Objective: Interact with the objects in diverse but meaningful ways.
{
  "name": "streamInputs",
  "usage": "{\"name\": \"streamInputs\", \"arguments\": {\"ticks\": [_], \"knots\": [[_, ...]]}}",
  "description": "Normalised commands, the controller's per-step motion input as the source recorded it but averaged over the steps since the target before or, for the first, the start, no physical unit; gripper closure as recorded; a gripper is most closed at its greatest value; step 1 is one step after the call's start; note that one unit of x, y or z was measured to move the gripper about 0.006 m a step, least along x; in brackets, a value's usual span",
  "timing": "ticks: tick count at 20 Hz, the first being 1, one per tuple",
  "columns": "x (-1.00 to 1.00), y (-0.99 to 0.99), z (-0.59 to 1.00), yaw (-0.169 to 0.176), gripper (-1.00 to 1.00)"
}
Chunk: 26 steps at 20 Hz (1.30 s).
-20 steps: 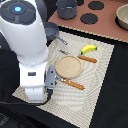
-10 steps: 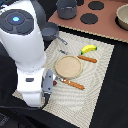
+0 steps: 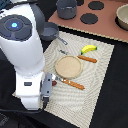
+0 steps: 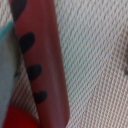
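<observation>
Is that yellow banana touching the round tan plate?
Apart. The exterior view shows the banana lying beyond the plate, with a strip of placemat and a wooden-handled utensil between them.

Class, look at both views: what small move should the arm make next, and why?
Probably close the gripper. The wrist view is filled by a brown sausage lying on the woven mat, close enough to grasp. In the exterior view the hand is visible below the arm.

Yellow banana (image 3: 88, 49) — on mat, brown sausage (image 4: 42, 65)
</observation>
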Motion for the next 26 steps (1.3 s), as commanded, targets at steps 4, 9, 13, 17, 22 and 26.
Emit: {"name": "streamInputs", "arguments": {"ticks": [4, 9, 13, 17, 22, 26], "knots": [[0.24, -0.22, 0.00, 0.000, 1.00], [0.22, -0.21, 0.00, 0.000, 1.00], [0.30, -0.12, 0.15, 0.001, 1.00], [0.09, 0.10, 1.00, 0.008, 1.00], [-0.04, 0.36, 1.00, 0.000, 1.00], [-0.17, 0.62, 1.00, 0.021, 1.00]]}}
